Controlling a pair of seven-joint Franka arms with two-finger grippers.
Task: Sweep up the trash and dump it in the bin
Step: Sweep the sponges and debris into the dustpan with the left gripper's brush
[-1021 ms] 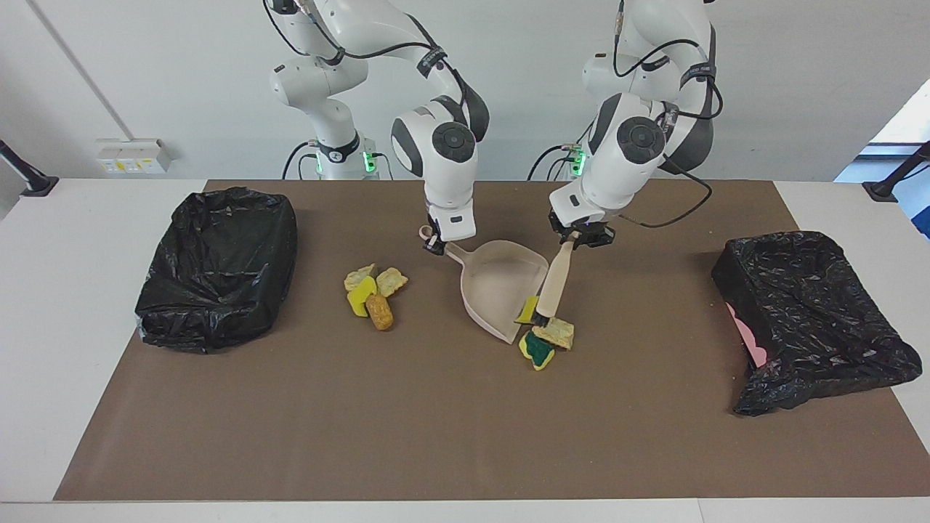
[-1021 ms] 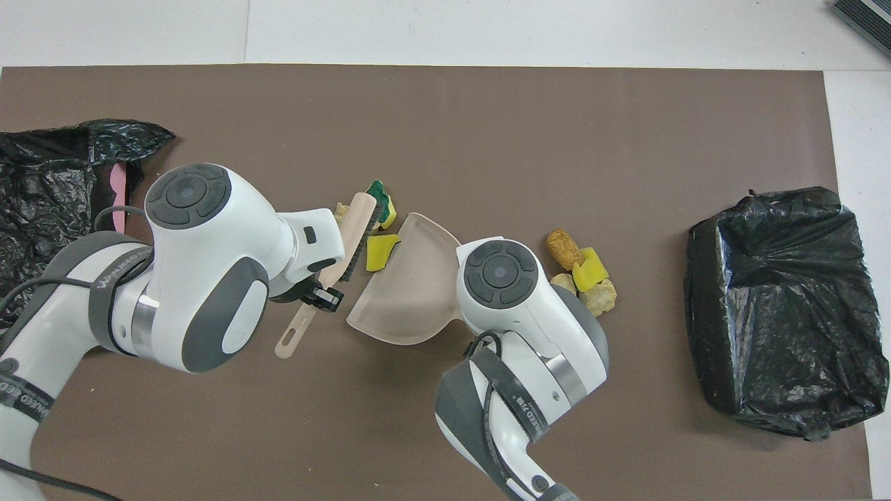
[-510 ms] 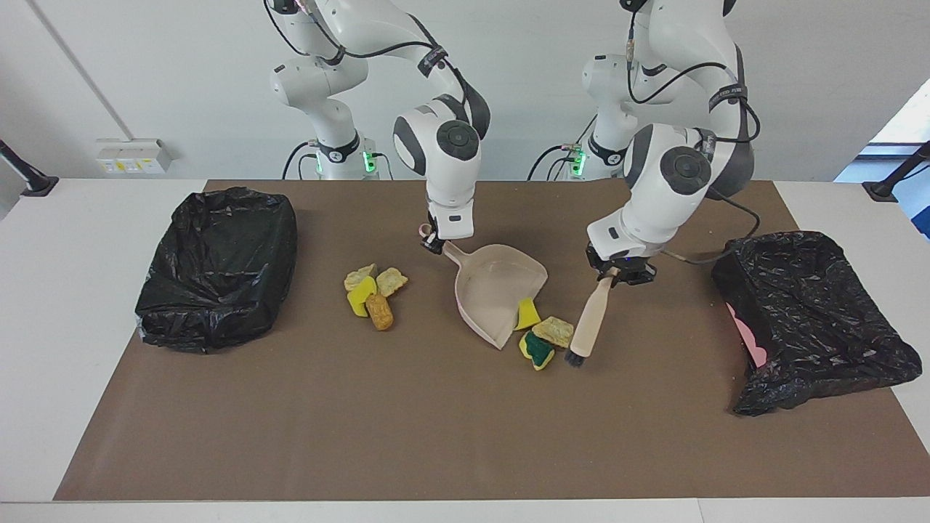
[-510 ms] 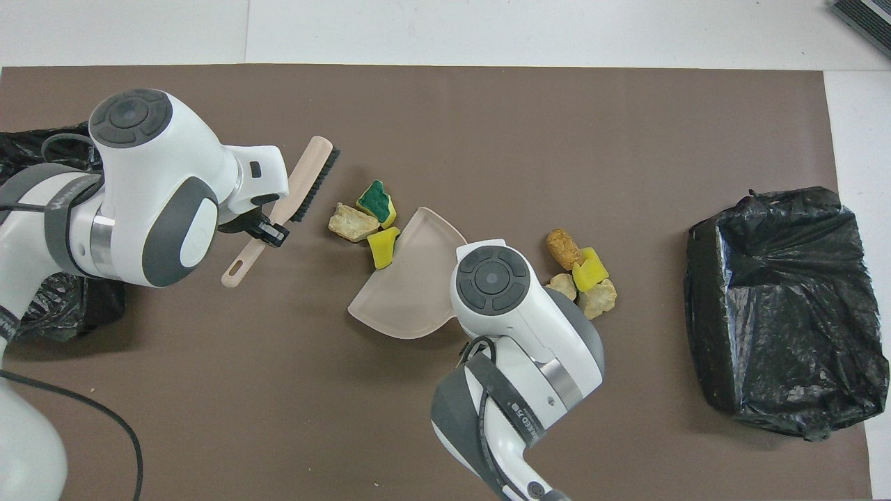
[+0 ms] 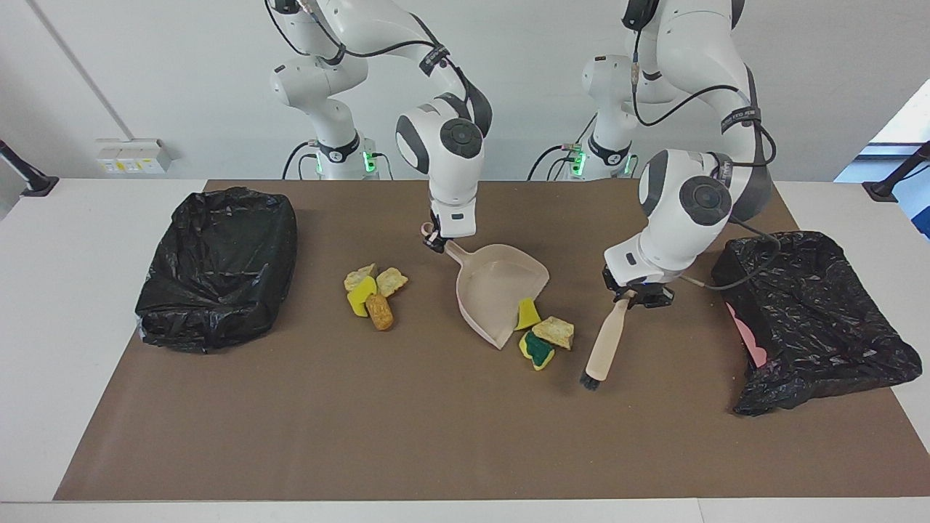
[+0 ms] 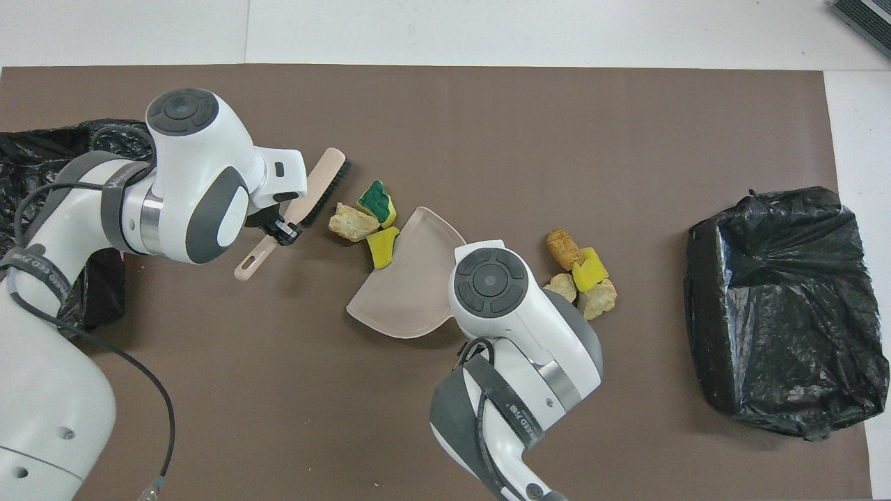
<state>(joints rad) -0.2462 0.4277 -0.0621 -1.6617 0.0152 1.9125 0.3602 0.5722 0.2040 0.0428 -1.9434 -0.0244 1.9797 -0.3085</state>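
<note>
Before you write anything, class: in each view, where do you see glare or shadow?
Facing view: soft shadow beside the beige plastic dustpan; bright window at the edge above the crinkled black bin bag. Overhead view: glossy highlights on the other black bin bag; the wooden hand brush is sharp.

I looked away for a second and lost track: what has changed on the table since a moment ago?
The left gripper has swung the brush off the dustpan's mouth, out toward its own end of the table and beside the three trash chunks, one left at the pan's lip. The right gripper still holds the dustpan's handle; the other trash pile and both bins stayed put.
</note>
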